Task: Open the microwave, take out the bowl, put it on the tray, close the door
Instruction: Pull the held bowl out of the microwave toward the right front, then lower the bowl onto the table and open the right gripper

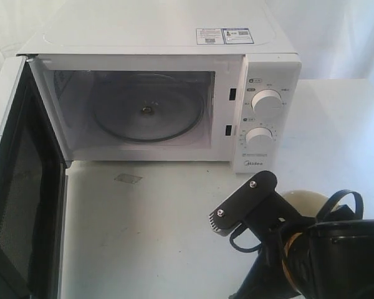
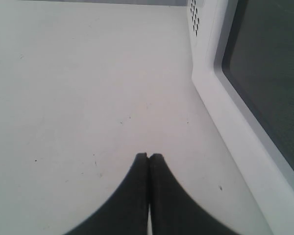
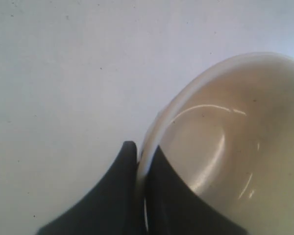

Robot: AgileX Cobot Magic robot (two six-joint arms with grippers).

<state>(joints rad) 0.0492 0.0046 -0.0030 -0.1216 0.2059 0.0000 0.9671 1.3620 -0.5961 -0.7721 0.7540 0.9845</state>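
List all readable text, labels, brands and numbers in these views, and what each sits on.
"Midea": on the control panel of the microwave, below the lower knob.
Two stickers on the microwave's top: print too small to read.
Dial marks around the upper knob and lower knob, and the small tags above them: blurred, unreadable.
No text on the bowl or the door.

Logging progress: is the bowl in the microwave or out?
Out. The right gripper grips the bowl by its rim over the table; the microwave holds only its turntable.
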